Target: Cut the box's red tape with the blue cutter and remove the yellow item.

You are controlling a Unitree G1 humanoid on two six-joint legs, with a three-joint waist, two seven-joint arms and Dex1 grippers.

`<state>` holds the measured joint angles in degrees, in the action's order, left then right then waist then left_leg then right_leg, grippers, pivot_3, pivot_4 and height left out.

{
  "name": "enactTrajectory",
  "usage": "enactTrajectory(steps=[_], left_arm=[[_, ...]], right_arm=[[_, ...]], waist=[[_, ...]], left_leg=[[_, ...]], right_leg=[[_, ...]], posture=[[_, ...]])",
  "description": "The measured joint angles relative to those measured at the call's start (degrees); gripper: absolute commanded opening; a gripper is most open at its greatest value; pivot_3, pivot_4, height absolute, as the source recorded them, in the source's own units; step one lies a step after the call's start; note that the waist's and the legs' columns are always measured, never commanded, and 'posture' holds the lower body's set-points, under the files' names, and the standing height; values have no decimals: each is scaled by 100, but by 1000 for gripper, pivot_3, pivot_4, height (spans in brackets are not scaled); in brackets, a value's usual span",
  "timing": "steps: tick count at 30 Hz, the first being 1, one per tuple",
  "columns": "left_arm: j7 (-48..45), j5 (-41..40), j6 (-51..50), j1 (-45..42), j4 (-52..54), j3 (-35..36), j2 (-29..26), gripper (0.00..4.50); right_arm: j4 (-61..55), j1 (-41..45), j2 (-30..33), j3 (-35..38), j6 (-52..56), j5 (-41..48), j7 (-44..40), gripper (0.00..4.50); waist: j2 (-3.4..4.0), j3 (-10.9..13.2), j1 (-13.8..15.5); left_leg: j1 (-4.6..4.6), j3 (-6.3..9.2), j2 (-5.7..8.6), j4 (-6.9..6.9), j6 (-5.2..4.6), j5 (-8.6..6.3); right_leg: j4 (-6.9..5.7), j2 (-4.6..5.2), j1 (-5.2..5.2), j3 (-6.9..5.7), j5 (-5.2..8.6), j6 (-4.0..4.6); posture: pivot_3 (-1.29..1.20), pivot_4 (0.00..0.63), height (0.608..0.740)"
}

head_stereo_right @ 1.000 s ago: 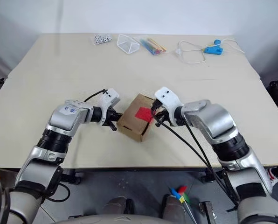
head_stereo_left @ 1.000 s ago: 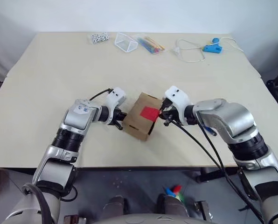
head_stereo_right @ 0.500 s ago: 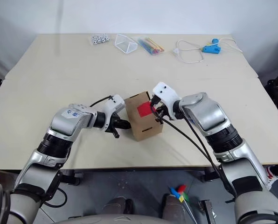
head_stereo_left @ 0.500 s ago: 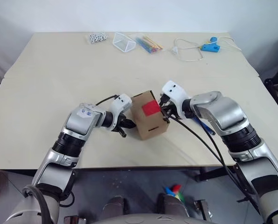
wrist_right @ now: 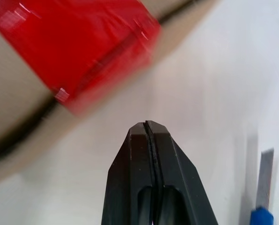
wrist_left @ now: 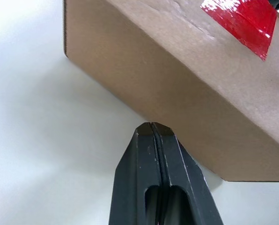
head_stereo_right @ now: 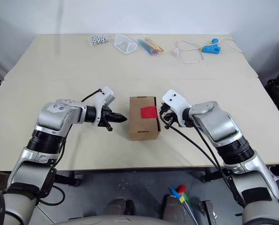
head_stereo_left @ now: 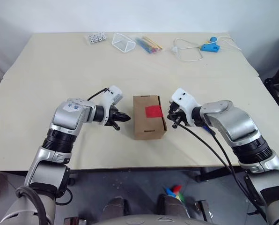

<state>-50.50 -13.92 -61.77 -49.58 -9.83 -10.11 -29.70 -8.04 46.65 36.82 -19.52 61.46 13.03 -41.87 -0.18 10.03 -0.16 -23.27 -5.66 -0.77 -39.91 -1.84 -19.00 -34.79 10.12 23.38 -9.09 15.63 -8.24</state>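
A: Report the position of the box.

B: It lies flat on the table, near the front edge, between the two grippers. The red tape sits on its top face, towards the right side, and wraps over that edge. The tape looks whole.

A: State of the left gripper?

B: Fingers pressed together, holding nothing. The tip points at the left side of the box, just beside it; the left wrist view shows the closed fingers close under the cardboard wall, and contact cannot be confirmed.

A: State of the right gripper?

B: Fingers pressed together, also holding nothing. It sits just beside the right side of the box, at the level of the tape.

A: Location of the blue cutter?

B: It lies on the table to the right of the box, partly hidden under the right forearm.

A: Other things on the table?

B: Along the far edge: small dice, a clear container, coloured sticks, and a light-blue gadget with white cable.
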Motion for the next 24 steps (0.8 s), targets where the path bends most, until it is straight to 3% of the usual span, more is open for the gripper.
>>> enactTrajectory(steps=[7,12,15,19,24], left_arm=[[-96,-53,19,-76,20,-140,-5,0],[-212,2,396,-379,-313,-228,-189,0],[-438,74,784,-886,-884,-218,-407,0],[-964,66,1175,-1558,-1379,-222,-420,0],[-1584,-17,1355,-1968,-1669,-294,18,0]], right_arm=[[-661,-130,-45,170,403,225,4,26],[-819,-247,359,311,542,163,146,185],[-846,-235,704,634,824,171,183,907],[-856,158,856,1032,1579,320,218,2248],[-842,915,168,1831,2790,660,492,3944]], waist=[[0,0,24],[-1,0,12],[-1,1,22],[-1,1,14],[-1,1,10]], left_leg=[[-1,1,3,-3,0,0],[-1,-2,2,-2,0,0],[-2,-5,2,-2,0,0],[-4,-10,1,0,0,0],[-3,-10,0,0,0,0]], right_leg=[[-1,1,-1,0,0,0],[0,1,1,2,0,0],[-2,1,4,1,0,0],[1,1,7,3,0,0],[-8,0,9,2,0,1]], posture=[[0,150,740],[0,150,740],[0,150,740],[0,150,740],[0,150,740]])
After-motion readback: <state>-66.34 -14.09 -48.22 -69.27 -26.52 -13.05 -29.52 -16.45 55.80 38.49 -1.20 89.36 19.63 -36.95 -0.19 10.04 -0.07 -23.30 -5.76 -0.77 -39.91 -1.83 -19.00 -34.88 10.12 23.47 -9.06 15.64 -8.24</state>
